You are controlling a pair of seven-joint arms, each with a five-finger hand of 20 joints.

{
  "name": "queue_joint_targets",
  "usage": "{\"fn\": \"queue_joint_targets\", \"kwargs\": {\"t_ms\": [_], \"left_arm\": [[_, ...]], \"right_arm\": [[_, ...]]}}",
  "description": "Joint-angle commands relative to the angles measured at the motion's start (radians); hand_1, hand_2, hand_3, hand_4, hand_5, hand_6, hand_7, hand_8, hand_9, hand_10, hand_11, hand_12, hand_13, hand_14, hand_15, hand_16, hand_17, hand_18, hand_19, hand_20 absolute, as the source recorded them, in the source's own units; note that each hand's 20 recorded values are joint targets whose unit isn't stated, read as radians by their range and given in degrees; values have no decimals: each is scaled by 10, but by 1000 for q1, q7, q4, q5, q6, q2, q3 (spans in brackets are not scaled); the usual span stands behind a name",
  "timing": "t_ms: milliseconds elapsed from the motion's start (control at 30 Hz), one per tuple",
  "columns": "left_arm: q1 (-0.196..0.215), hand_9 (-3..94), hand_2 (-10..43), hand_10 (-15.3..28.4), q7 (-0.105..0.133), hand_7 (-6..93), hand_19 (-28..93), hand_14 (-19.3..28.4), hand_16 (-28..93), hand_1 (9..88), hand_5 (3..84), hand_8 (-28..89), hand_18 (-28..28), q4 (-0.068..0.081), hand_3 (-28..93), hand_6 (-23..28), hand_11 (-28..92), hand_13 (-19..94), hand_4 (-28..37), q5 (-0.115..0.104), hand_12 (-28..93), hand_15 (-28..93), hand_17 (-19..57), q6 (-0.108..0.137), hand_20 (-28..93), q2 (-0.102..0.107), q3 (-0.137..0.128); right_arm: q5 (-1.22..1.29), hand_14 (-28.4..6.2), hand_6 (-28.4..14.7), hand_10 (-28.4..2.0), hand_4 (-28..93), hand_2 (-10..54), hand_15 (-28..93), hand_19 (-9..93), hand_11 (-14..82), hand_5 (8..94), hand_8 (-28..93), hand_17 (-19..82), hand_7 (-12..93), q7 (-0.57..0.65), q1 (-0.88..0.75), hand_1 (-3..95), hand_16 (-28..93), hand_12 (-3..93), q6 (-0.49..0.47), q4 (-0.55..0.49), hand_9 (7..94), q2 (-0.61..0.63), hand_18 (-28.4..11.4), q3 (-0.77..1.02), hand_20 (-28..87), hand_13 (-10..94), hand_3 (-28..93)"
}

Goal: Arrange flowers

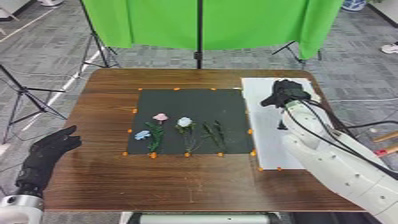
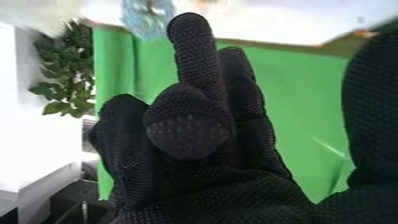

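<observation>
near the brown wooden surface's (image 1: 98, 185) left side, the robot's left hand (image 1: 55, 144) waits just beside the work, its fingers loosely straight and nothing seen in them.

farther in, the flowers lie on a flat black mat (image 1: 169, 102) edged with small orange marks (image 1: 154, 155): a light blue bloom (image 1: 142, 135) nearest, dark green leafy stems (image 1: 209, 131) toward the mat's right, then a white rounded bloom (image 1: 185, 121) and a pink bloom (image 1: 160, 117). they lie side by side, well apart from the right hand.

beyond them, the right hand (image 1: 286, 92) is over the far part of a long white panel (image 1: 265, 110) beside the mat. its fingers are mostly bent inward, with one sticking out; i see nothing gripped. a pale blue frilly thing (image 2: 148, 17) shows by the fingertips in the wrist view, too blurred to name surely. behind everything hangs a bright green cloth (image 1: 160, 25).

i judge the step to be positioning at the panel, either before a pick or after a release. the next move likely calls for swinging back to the mat and closing gently round one stem, clear of the petals.
</observation>
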Motion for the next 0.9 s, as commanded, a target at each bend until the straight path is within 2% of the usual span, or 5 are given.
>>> {"fn": "queue_joint_targets", "kwargs": {"t_ms": [33, 167, 333, 500, 900], "left_arm": [[9, 441, -29, 142, -11, 106, 83, 187, 16, 286, 441, -55, 141, 1, 668, 55, 210, 361, -191, 4, 132, 197, 59, -9, 170, -8, -1], [0, 440, -28, 143, -17, 104, 83, 187, 15, 286, 439, -55, 141, 6, 667, 55, 208, 360, -192, 5, 132, 195, 59, -17, 170, -3, 4], [-10, 439, -27, 142, -20, 104, 82, 187, 16, 287, 438, -53, 141, 12, 665, 56, 207, 359, -192, 5, 132, 195, 59, -28, 170, 5, 8], [-15, 439, -27, 142, -21, 103, 81, 186, 16, 288, 438, -53, 140, 15, 664, 56, 206, 359, -191, 4, 133, 194, 59, -28, 169, 7, 8], [-33, 438, -27, 142, -22, 104, 81, 186, 17, 287, 438, -53, 140, 23, 664, 56, 206, 359, -189, 7, 134, 194, 58, -40, 170, 16, 13]], "right_arm": [[-43, -53, -17, -167, -126, -95, 665, 932, 245, 561, -59, 612, 100, 19, -10, 273, 354, 289, 36, 60, 727, 2, -182, -20, 656, 863, 613], [-32, -39, -11, -158, -134, -95, 658, 932, 247, 570, -63, 625, 110, 20, -13, 307, 352, 282, 85, 95, 739, -6, -172, -28, 656, 877, 621], [-5, -24, -5, -136, -163, -95, 648, 932, 251, 631, -81, 643, 151, 6, -26, 404, 351, 260, 233, 122, 791, -3, -158, -54, 651, 900, 650], [-22, -12, -9, -94, -190, -95, 650, 932, 191, 762, 95, 665, 190, -13, -28, 564, 354, 366, 338, 120, 889, -1, -150, -73, 662, 926, 581], [-19, -6, -3, -89, -191, -95, 655, 932, 308, 809, 101, 674, 223, -112, -23, 591, 359, 379, 453, -144, 904, 0, -153, -100, 670, 937, 589]]}}
